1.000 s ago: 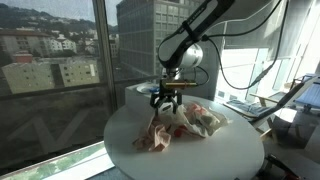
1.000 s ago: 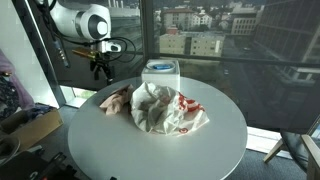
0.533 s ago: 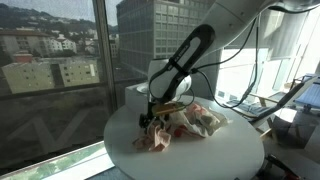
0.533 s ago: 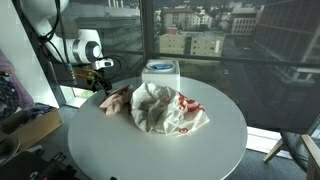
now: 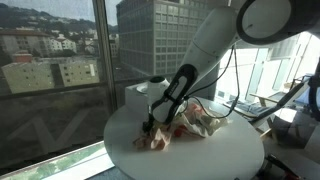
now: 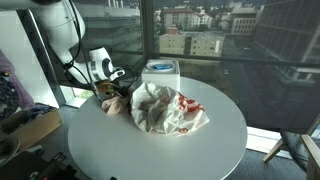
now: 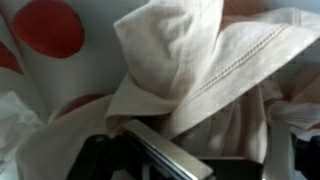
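The gripper (image 5: 150, 126) is down at the beige cloth (image 5: 153, 141), which lies crumpled near the edge of the round white table (image 5: 205, 158) on the window side. In an exterior view the gripper (image 6: 108, 91) sits on the end of that beige cloth (image 6: 117, 101) that points away from the table's middle. Its jaws stand apart, and the wrist view shows the folds of the beige cloth (image 7: 190, 60) bunched right in front of one dark finger (image 7: 165, 158). Whether the fingers already touch the fabric cannot be told.

Just beside the beige cloth, and touching it, lies a bigger white plastic bag with red spots (image 6: 168, 110), heaped up around the middle of the table. The same spotted bag (image 7: 45, 40) fills the upper left corner of the wrist view. Behind the heap, at the table's far edge by the window, stands a white container (image 6: 160, 72).
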### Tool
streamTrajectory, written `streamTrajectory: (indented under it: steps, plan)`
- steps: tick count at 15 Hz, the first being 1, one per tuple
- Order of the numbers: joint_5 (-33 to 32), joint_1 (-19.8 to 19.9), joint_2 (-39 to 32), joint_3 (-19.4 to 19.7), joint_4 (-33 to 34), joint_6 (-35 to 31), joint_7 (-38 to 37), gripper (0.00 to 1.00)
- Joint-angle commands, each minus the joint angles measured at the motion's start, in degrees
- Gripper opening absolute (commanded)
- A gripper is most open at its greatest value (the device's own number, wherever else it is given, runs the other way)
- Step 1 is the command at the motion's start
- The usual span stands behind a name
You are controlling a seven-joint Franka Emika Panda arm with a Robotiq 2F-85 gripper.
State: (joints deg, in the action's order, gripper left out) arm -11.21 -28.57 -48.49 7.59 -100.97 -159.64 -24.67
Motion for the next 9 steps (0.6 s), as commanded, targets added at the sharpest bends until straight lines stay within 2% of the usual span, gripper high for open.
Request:
streamTrajectory:
  steps: [1,4,7,9]
  plan:
    - [-1.1,-3.1,-5.4,4.8,5.4,-0.5,-2.2,0.65]
    - [0.3,-4.0,-3.2,4.9,3.3,0.7,-2.9,0.42]
    - [0.9,-4.5,3.9,4.0,-2.1,2.9,-2.9,0.2]
    - [-0.2,-6.3,9.7,6.1,-5.8,4.8,-5.0,0.06]
